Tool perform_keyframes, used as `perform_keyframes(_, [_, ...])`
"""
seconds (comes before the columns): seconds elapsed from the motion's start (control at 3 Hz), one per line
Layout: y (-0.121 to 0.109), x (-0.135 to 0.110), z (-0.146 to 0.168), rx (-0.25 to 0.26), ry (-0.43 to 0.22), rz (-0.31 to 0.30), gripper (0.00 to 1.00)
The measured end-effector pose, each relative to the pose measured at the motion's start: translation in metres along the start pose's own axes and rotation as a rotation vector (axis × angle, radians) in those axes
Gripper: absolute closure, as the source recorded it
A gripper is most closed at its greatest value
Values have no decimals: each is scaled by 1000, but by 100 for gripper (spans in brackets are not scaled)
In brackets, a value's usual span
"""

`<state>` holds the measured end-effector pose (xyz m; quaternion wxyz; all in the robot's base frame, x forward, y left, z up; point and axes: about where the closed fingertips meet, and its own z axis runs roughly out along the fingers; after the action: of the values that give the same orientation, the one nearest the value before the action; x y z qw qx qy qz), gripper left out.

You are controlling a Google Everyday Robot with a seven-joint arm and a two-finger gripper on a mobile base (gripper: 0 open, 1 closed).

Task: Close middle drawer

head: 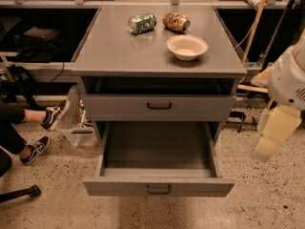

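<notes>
The middle drawer point(158, 187) of the grey cabinet is pulled far out toward me. Its deep grey tray is empty and its small dark handle sits at the centre of the flat front. The uppermost drawer point(159, 106) above it is pushed in. The lowest drawer is hidden beneath the open one. My gripper point(269, 144) hangs on the white and cream arm at the right edge. It is higher than the open drawer, to the right of it and apart from it.
On the cabinet top point(114, 46) are a green can point(142, 23) lying down, a brown can point(176, 21) lying down and a beige bowl point(187, 46). A seated person's legs and sneakers point(45, 128) are at left. A chair base point(19, 193) is at lower left.
</notes>
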<state>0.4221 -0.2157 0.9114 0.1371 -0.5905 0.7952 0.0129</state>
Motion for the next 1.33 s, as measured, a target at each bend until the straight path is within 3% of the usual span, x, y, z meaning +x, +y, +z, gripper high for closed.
perform_keyframes(0.33, [39,17,69,-158,9,37,0])
perform_keyframes(0.67, [39,17,69,-158,9,37,0])
perform_keyframes(1.0, [43,20,93,-161,20,49,0])
perform_keyframes(1.33, [61,41,153,-214,1,54,0])
